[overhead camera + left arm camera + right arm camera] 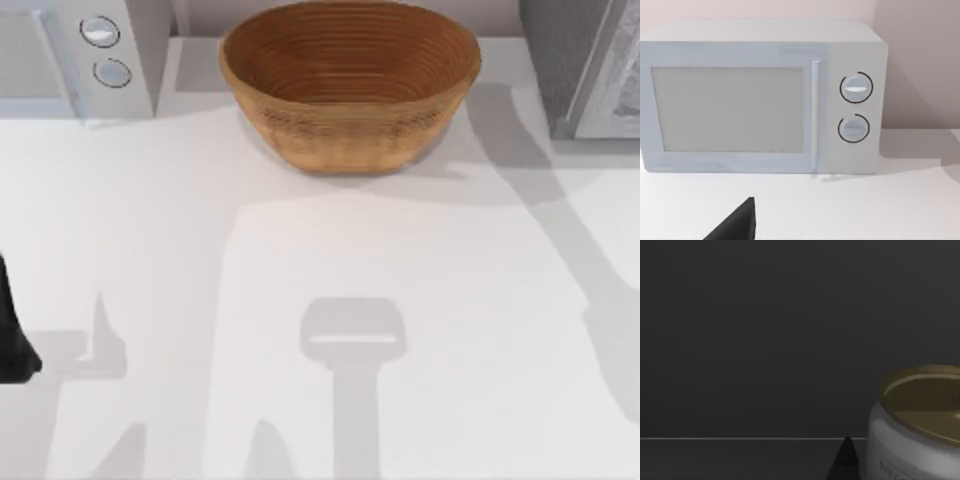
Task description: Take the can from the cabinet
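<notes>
One round, gold-lidded metal can [920, 425] is sitting inside the dark cabinet [765, 340]. One ribbed wicker basket [348, 80] is resting at the desk's [300, 300] far edge, beside one boxy microwave [760, 95].

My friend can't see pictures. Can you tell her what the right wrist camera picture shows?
A silver can with a gold-coloured top stands close to the camera inside a dark grey cabinet. A small black tip of the right gripper pokes up just beside the can.
</notes>
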Motion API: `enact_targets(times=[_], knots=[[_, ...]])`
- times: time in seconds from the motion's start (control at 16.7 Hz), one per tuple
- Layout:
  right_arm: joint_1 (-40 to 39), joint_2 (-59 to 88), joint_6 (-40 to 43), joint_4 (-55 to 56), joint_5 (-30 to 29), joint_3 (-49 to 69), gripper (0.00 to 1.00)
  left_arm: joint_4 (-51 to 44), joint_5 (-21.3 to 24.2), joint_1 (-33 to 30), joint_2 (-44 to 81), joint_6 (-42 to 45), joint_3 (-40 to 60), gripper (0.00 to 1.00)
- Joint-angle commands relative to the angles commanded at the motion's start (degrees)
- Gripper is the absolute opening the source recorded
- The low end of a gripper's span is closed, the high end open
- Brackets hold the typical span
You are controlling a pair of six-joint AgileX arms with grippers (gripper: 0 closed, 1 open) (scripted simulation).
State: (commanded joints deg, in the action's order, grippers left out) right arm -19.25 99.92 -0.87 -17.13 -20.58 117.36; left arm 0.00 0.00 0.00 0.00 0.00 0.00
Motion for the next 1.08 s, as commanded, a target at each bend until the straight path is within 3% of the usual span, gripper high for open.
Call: enact_targets(times=[0.54, 1.08], knots=[[-13.51, -21.38, 0.05, -15.21, -13.39, -6.17, 0.00, 0.00, 0.00, 0.00, 0.00, 0.00, 0.00, 1.00], [-12.92, -25.13, -0.05, -14.64, -13.01, -9.87, 0.00, 0.00, 0.00, 0.00, 0.00, 0.00, 0.00, 1.00]])
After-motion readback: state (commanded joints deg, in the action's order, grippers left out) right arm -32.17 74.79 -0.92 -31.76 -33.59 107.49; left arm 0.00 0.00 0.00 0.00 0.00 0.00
